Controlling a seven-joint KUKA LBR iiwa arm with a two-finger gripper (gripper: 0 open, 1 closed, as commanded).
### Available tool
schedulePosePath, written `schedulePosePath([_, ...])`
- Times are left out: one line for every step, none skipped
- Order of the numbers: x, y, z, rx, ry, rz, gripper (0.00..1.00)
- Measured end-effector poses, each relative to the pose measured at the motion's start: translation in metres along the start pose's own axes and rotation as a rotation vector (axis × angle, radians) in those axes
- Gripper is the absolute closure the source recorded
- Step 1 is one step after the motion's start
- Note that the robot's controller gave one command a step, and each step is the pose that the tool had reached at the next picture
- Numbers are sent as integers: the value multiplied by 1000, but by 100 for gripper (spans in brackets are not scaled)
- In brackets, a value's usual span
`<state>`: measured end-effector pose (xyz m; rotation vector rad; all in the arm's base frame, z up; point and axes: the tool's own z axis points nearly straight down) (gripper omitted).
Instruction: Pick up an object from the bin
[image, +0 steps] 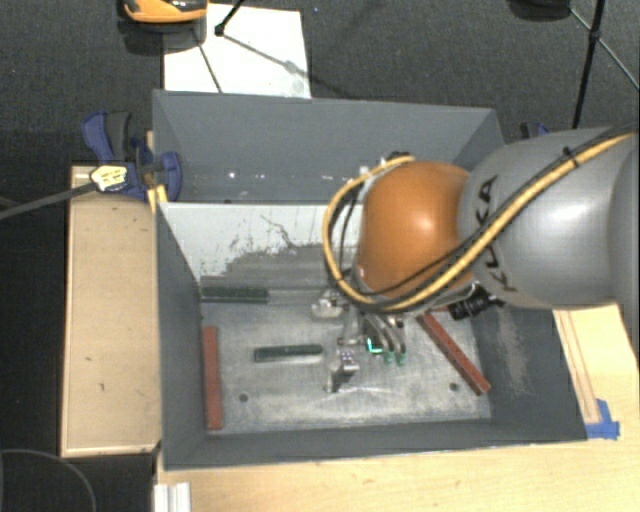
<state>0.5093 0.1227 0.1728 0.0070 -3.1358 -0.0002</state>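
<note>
The hand (348, 368) hangs low over the middle of the bin (320, 140), just right of a short dark green bar (288, 352) lying flat on the floor; I cannot tell whether it is open or closed. Nothing looks lifted, so I judge the whole pick is still to do.

The bin (190, 330) is dull grey, its floor speckled with pale scuffs and its wall at twelve o'clock streaked with whitish scratches. Two reddish-brown strips lie in it, one (211, 378) at eight o'clock and one (455, 355) at three o'clock, and two near-black bars, one (234, 294) at ten o'clock and one (288, 352) near the middle. The arm (560, 230) is silver-grey with black lettering, its wrist cover (410, 225) glossy orange, looped by yellow and black cables (332, 245), and the gripper (345, 375) is metallic grey with a small green glint.
</note>
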Motion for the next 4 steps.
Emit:
schedulePosePath([-2, -1, -4, -1, -8, 3, 0])
schedulePosePath([-31, 17, 99, -2, -9, 31, 100])
schedulePosePath([-31, 17, 99, -3, -9, 33, 100])
schedulePosePath([-50, 22, -54, -2, -10, 72, 100])
